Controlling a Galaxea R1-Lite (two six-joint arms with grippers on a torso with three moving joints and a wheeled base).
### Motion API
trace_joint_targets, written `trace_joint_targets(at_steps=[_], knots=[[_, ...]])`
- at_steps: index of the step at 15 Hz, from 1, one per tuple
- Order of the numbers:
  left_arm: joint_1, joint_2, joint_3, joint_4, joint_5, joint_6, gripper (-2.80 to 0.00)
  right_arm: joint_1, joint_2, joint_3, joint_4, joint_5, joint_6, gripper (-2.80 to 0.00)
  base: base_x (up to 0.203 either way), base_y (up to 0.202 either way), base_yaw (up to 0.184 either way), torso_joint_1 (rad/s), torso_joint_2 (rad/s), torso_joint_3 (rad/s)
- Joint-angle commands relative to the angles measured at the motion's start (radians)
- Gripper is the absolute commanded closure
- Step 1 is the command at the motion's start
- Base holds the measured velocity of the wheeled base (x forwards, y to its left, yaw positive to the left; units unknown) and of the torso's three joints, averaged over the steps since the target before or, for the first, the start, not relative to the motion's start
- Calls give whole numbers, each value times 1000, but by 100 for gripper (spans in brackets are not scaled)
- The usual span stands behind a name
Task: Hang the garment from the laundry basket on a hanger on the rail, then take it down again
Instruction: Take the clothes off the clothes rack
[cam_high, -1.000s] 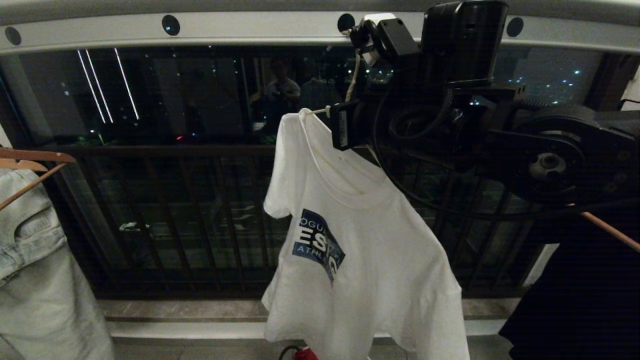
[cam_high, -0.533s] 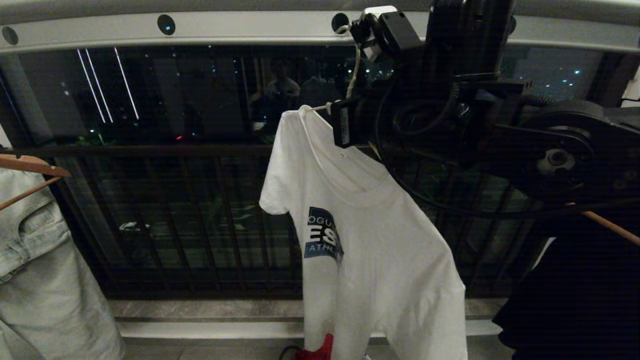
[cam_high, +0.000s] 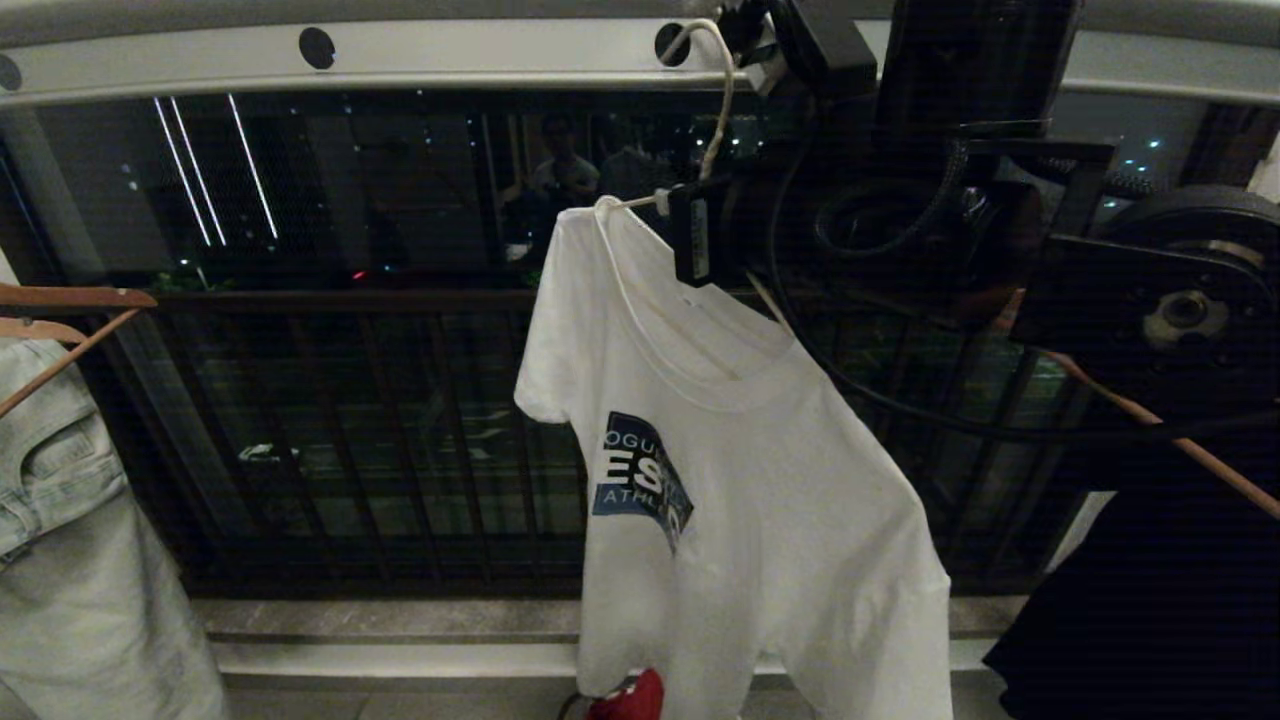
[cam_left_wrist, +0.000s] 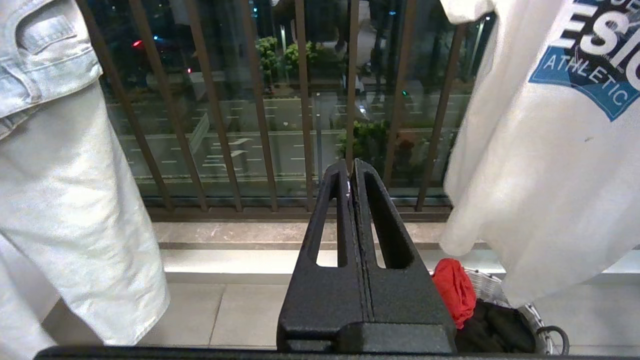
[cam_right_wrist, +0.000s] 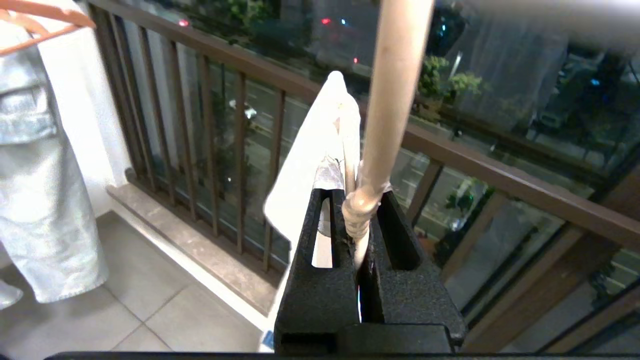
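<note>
- Pale denim garment (cam_high: 70, 540) hanging at far left on brown wooden hanger (cam_high: 70, 310).
- Red cloth (cam_left_wrist: 454, 290) lying beside black garment (cam_left_wrist: 495, 327).
- Dark barred balcony railing (cam_high: 350, 420) running behind.

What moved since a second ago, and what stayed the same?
The right end effector, shut on the hanger, lifted it, so its hook now arches up at a hole in the rail. The T-shirt swung and turned a little. The jeans and the left end effector stayed put.

The white T-shirt (cam_high: 740, 500) hangs on the wire hanger (cam_high: 712, 110) — its hook up at a hole in the rail (cam_high: 450, 55) — with the right gripper (cam_high: 695, 240) clamped at the hanger's neck.
</note>
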Motion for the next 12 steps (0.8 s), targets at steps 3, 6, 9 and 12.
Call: trace_joint_targets(at_steps=[3, 6, 9, 12], knots=[[0, 1, 3, 0, 0, 0, 0, 31, -54, 18, 1, -2, -8, 0, 0, 0, 0, 0, 0, 0], [0, 1, 3, 0, 0, 0, 0, 54, -102, 56, 2, -3, -8, 0, 0, 0, 0, 0, 0, 0], [0, 1, 3, -1, 0, 0, 0, 55, -141, 103, 1, -3, -8, 0, 0, 0, 0, 0, 0, 0], [0, 0, 3, 0, 0, 0, 0, 57, -184, 142, 0, 1, -7, 0, 0, 0, 0, 0, 0, 0]])
